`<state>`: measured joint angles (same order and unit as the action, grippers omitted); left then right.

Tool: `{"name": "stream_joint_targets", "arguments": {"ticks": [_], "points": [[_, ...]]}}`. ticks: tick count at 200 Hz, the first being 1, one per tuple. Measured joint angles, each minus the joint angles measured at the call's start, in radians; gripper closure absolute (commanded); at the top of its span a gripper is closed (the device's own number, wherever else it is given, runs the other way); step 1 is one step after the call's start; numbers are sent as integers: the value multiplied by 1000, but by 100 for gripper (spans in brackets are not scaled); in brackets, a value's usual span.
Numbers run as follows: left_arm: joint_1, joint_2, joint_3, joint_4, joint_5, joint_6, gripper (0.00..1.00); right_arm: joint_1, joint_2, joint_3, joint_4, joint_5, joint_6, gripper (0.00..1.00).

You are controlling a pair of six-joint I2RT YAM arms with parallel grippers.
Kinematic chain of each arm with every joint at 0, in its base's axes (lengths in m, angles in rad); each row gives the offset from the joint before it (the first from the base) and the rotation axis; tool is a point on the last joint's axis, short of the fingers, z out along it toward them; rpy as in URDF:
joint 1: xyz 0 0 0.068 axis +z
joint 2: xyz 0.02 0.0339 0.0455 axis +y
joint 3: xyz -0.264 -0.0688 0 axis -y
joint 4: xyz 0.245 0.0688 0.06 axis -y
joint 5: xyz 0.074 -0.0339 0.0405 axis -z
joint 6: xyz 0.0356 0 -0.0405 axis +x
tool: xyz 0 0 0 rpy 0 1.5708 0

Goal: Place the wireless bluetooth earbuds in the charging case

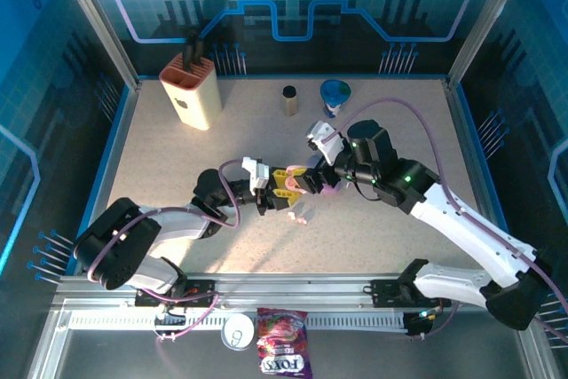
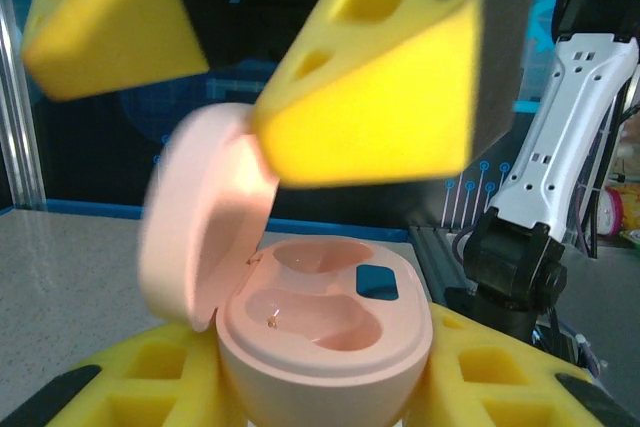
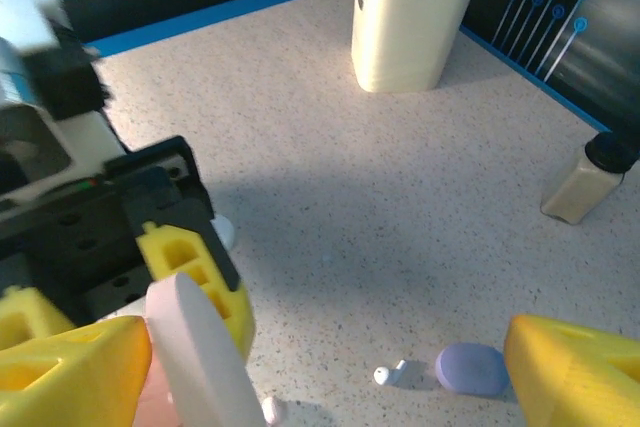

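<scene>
My left gripper (image 2: 325, 382) is shut on the pink charging case (image 2: 325, 332), which stands between its yellow pads (image 2: 495, 377) with the lid (image 2: 200, 212) hinged open. Both wells look empty. My right gripper (image 3: 325, 377) is open, its wide-spread yellow fingers (image 2: 380, 97) hanging just above the case, one of them beside the lid (image 3: 200, 347). On the table below lie a white earbud (image 3: 392, 375) and two pink earbuds (image 3: 272, 409). From above, the two grippers meet at mid-table (image 1: 302, 182), with the two pink earbuds (image 1: 300, 217) just in front of them.
A closed purple case (image 3: 472, 368) lies beside the white earbud. A cream knife block (image 1: 189, 90), a small dark-capped bottle (image 1: 289, 101) and a blue cup (image 1: 335, 97) stand along the back. A candy bag (image 1: 281, 352) and a can (image 1: 238, 333) lie off the front rail.
</scene>
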<state>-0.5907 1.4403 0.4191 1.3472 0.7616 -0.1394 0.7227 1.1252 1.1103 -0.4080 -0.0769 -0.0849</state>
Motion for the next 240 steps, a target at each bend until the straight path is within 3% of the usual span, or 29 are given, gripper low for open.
{"name": "stream_joint_targets", "arguments": {"ticks": [72, 140, 194, 216, 240], "points": [[1, 0, 0, 13, 3, -19, 72, -11, -6, -4, 9, -10, 25, 9], [39, 5, -2, 16, -63, -20, 72, -36, -180, -132, 54, 5, 143, 11], [103, 5, -16, 21, -115, -19, 73, -103, -260, -357, 115, 33, 459, 33], [116, 5, -18, 20, -136, -19, 73, -107, -217, -458, 151, -3, 562, 44], [128, 3, -25, 21, -157, -19, 73, -109, -128, -516, 199, -64, 639, 46]]}}
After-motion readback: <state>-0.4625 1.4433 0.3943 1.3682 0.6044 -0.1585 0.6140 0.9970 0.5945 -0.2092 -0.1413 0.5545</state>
